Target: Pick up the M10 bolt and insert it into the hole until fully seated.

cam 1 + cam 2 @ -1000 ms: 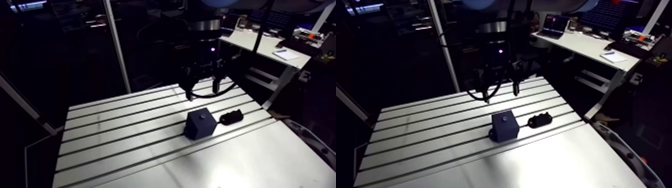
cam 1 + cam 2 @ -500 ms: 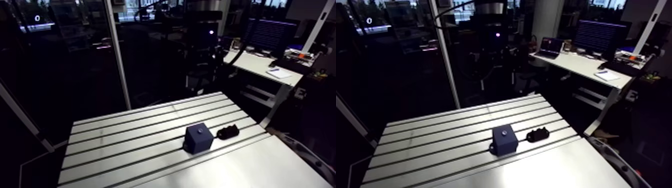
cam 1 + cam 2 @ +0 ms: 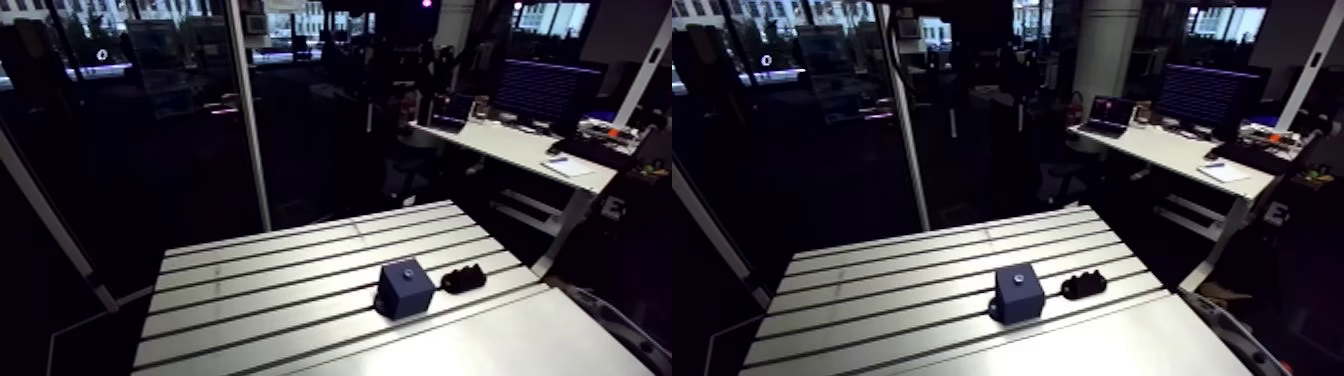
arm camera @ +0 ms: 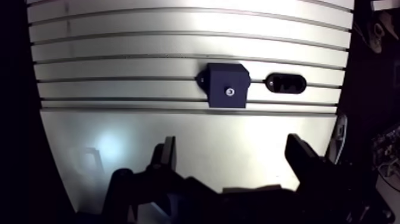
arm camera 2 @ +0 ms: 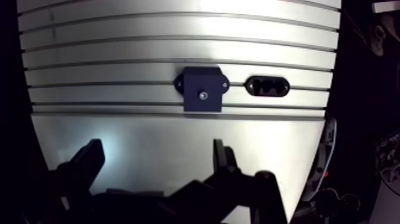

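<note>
Spanning the wrist view, the slotted table (image 4: pixel 178 137) lies below the gripper (image 4: pixel 232 146), fingers wide apart and empty. Ahead sits a dark blue block (image 4: pixel 219 83), a black holder (image 4: pixel 286 83) just beside it. The block's top bears a shiny round spot (image 4: pixel 230 91): bolt or hole, unclear.

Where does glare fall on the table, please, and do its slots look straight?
Wrist view: a glare patch lies on the smooth part of the table, to one side of the gripper, and the slots bow; arm view: the slots run straight.
</note>
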